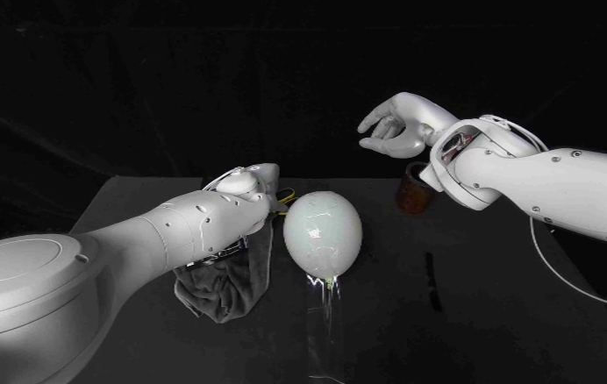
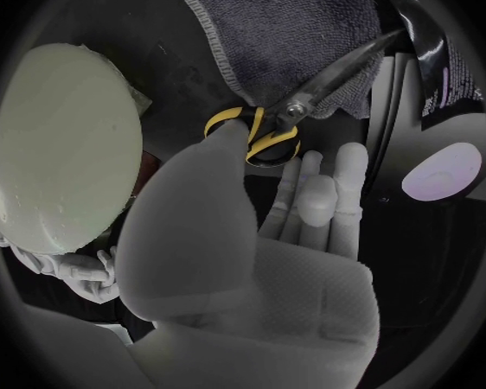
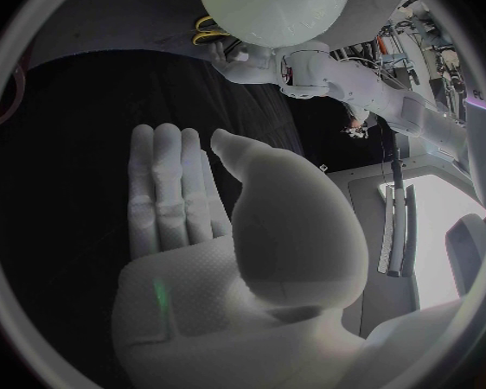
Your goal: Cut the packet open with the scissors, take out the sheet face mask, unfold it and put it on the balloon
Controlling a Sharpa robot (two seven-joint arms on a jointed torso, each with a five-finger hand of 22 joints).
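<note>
The pale balloon (image 1: 321, 233) stands at the table's middle on a clear stem. The scissors (image 2: 267, 130), with yellow and black handles, lie with their blades on a dark grey cloth (image 2: 276, 35); their handles (image 1: 285, 196) peek out left of the balloon. My left hand (image 1: 248, 182) hovers over them with fingers (image 2: 319, 190) stretched out, the thumb tip at a handle loop, gripping nothing. A dark glossy packet (image 2: 440, 69) with pale print lies past the cloth. My right hand (image 1: 395, 130) is raised well above the table's back right, holding nothing, its fingers half curled.
A brown cup (image 1: 414, 193) stands at the back right, under my right forearm. A slim dark object (image 1: 432, 283) lies on the table right of the balloon. The grey cloth (image 1: 228, 283) hangs toward the front left below my left arm.
</note>
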